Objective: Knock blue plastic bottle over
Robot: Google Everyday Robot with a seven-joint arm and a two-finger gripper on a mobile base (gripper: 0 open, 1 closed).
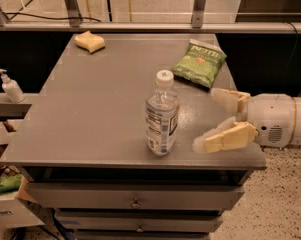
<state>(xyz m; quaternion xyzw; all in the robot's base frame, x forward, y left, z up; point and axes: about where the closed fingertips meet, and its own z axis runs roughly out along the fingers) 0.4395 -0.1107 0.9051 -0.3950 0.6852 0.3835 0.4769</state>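
The blue plastic bottle stands upright near the front middle of the grey table. It is clear with a white cap and a white printed label. My gripper reaches in from the right, just right of the bottle and apart from it. Its two cream fingers are spread wide, one finger farther back and one near the front edge. It holds nothing.
A green chip bag lies at the back right of the table. A yellow sponge lies at the back left. A small white pump dispenser stands on a ledge left of the table. Drawers sit under the tabletop.
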